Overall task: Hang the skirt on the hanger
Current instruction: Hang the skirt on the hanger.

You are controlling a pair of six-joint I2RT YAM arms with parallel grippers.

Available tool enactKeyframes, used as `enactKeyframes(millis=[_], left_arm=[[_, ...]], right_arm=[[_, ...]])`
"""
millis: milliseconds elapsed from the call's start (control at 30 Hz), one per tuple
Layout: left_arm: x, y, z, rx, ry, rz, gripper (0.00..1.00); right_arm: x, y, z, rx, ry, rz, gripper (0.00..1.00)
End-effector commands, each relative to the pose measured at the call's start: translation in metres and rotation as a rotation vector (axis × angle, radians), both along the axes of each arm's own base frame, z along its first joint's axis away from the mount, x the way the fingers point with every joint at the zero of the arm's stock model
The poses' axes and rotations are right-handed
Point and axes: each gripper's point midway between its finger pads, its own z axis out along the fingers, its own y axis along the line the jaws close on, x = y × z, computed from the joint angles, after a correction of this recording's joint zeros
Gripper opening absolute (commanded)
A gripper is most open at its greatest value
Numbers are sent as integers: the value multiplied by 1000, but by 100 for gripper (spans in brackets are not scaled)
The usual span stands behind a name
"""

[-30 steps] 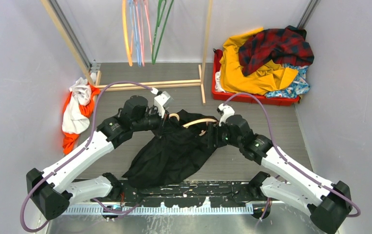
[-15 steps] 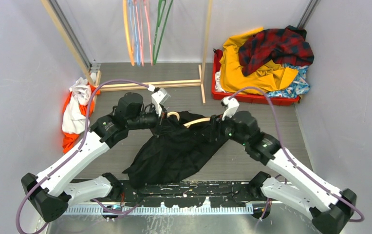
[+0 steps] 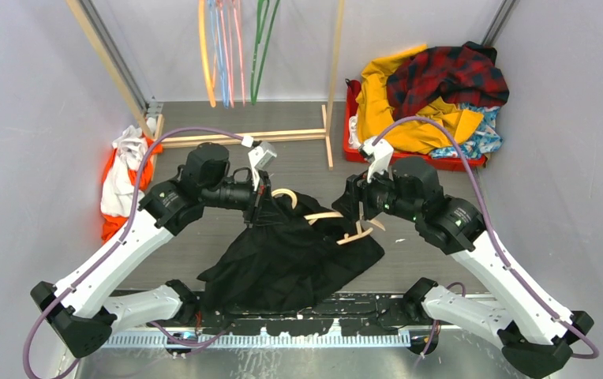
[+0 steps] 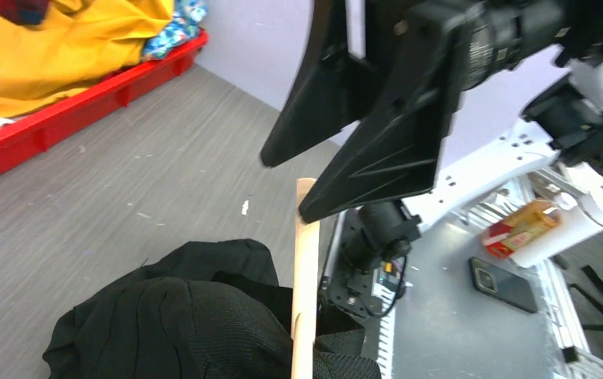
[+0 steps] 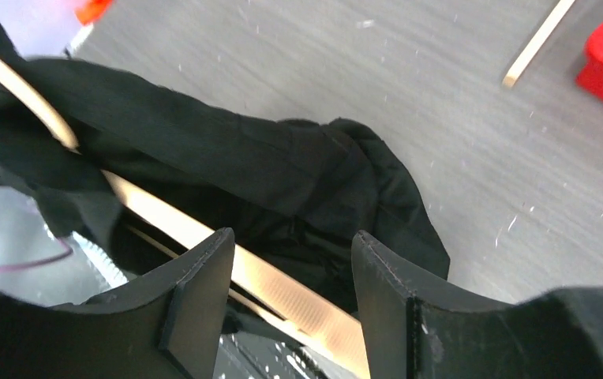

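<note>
Top external view: the skirt (image 3: 484,139) was seen in the middle, between the left claw and the right claw (image 3: 359,212), which was held wide astride the hanger (image 3: 326,215); the left claw (image 3: 257,207) was clamped shut on that hanger, draped with the black skirt (image 3: 282,260).

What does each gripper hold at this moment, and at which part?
Left gripper is shut on the pale wooden hanger, at the tip of one arm, with the black cloth garment bunched around it. Right gripper straddles the hanger, open, holding nothing.
</note>
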Motion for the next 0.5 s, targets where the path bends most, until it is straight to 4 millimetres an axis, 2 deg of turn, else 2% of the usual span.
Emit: enactKeyframes(millis=[0, 200, 467], left_arm=[[-24, -4, 44, -118, -36, -140, 0], [-30, -6, 49, -137, -29, -181, 0], [-30, -7, 46, -131, -16, -190, 0]], right_arm=[[-27, 0, 4, -21, 13, 122, 62], [-49, 11, 2, 9, 47, 244, 63], [-54, 8, 11, 43, 14, 240, 64]])
